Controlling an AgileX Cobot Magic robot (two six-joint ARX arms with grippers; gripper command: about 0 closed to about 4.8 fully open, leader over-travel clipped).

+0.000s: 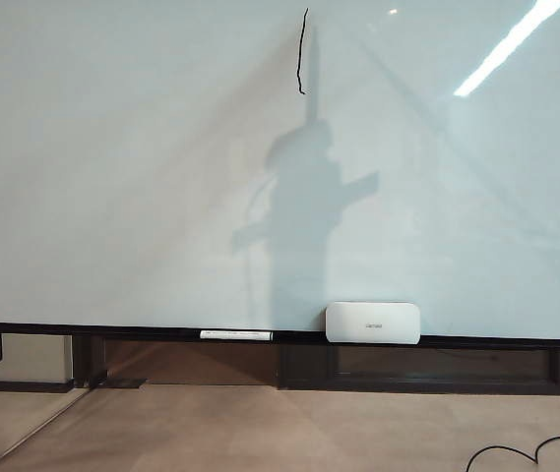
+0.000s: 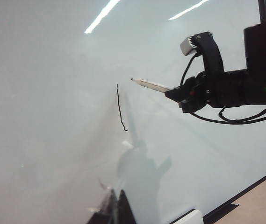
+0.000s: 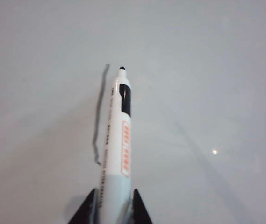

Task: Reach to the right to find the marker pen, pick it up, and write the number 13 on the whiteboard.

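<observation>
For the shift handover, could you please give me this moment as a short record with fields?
right gripper: jaws shut on the marker pen, tip aimed at the whiteboard
left gripper: not in view
written so far: one black stroke, the "1"; no "3" yet
ledge under board: white box, another pen

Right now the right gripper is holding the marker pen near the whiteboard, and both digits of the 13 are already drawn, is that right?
Not quite. Only the "1" is drawn; no "3" is there yet, as the exterior view shows. The rest holds: the right gripper is shut on the marker pen, its tip close to the whiteboard.
</observation>
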